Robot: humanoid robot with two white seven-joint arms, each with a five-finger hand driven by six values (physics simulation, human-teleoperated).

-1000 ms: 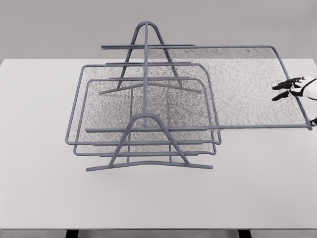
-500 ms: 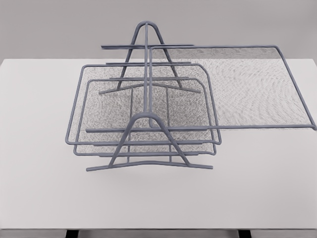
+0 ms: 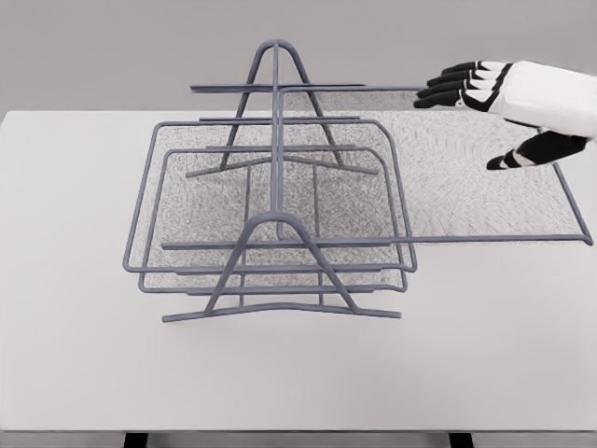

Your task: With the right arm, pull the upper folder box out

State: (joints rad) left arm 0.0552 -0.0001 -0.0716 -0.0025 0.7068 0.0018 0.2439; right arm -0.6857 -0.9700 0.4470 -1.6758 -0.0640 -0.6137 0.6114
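A grey wire rack with stacked mesh trays stands on the white table. Its upper tray is slid far out to the right, its right edge near the picture's right border. My right hand comes in from the upper right and hovers above the tray's far right part, fingers spread, thumb pointing down-left, holding nothing. The two lower trays sit inside the rack. The left arm does not show.
The table's front edge runs along the bottom, with dark legs just visible below it. A plain grey wall lies behind the rack.
The right hand was at the tray's right edge a second ago, left the picture, and now shows again higher up over the tray's far right corner. The tray sits slightly further right.
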